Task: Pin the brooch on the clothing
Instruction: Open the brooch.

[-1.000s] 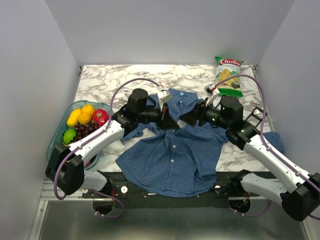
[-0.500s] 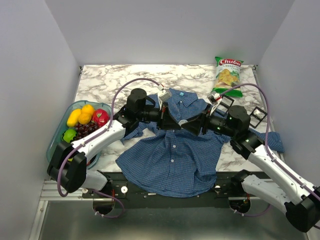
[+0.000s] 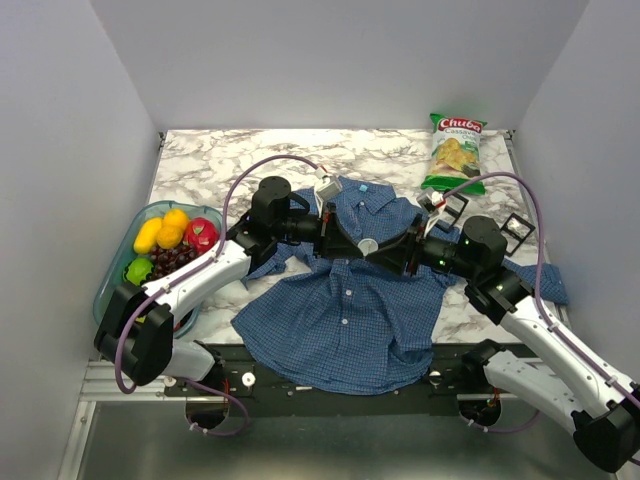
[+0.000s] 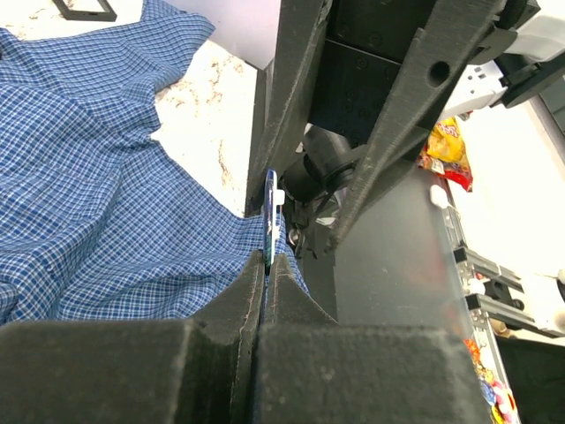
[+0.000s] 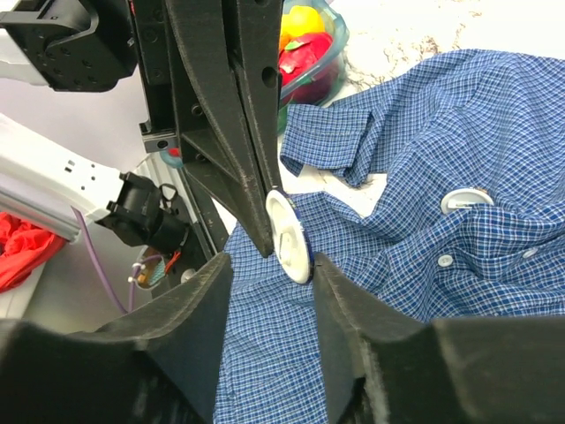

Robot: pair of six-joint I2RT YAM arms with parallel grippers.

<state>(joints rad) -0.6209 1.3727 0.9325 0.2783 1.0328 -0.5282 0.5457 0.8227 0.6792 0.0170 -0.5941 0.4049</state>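
Note:
The blue checked shirt lies spread on the table, collar to the far side; it also shows in both wrist views. My left gripper is shut on the brooch, a thin white-backed disc seen edge-on, held above the shirt's chest. My right gripper is open, its jaws on either side of the brooch, one fingertip touching the disc's edge. A second white round piece lies on the shirt near the buttons.
A clear bowl of fruit stands at the left edge. A green chips bag lies at the far right. Small black frames sit right of the shirt. The marble table runs back to the walls.
My right gripper has moved a little toward the near side and now straddles the brooch. The left arm has stayed in place, still holding the brooch.

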